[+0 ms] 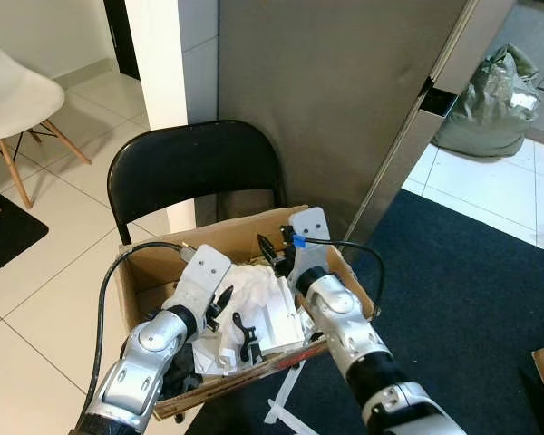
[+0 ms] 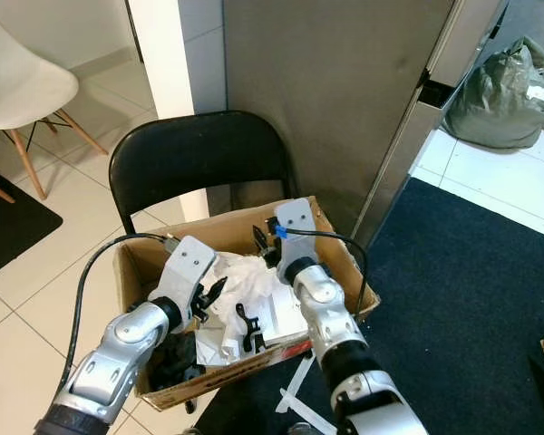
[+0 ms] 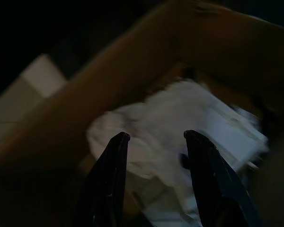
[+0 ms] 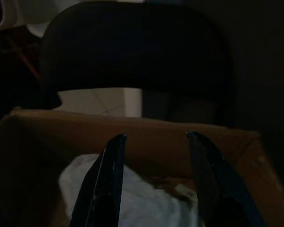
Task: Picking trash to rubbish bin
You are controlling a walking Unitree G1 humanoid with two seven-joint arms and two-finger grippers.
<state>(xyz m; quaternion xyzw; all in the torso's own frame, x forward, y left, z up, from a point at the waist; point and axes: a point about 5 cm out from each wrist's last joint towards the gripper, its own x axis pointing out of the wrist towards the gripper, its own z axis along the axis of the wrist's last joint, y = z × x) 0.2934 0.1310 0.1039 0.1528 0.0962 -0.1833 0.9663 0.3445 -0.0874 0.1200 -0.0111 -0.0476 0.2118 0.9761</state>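
A brown cardboard box sits on a black folding chair and holds crumpled white paper trash. My left gripper hangs open over the near left part of the box. In the left wrist view its fingers spread above the white trash with nothing between them. My right gripper is open over the far right part of the box. In the right wrist view the right gripper points at the box's far wall and the chair back.
A grey panel stands right behind the chair. A white chair is at the far left on the tile floor. A grey-green bag lies at the back right beyond dark blue carpet. A white strip lies under the box's front.
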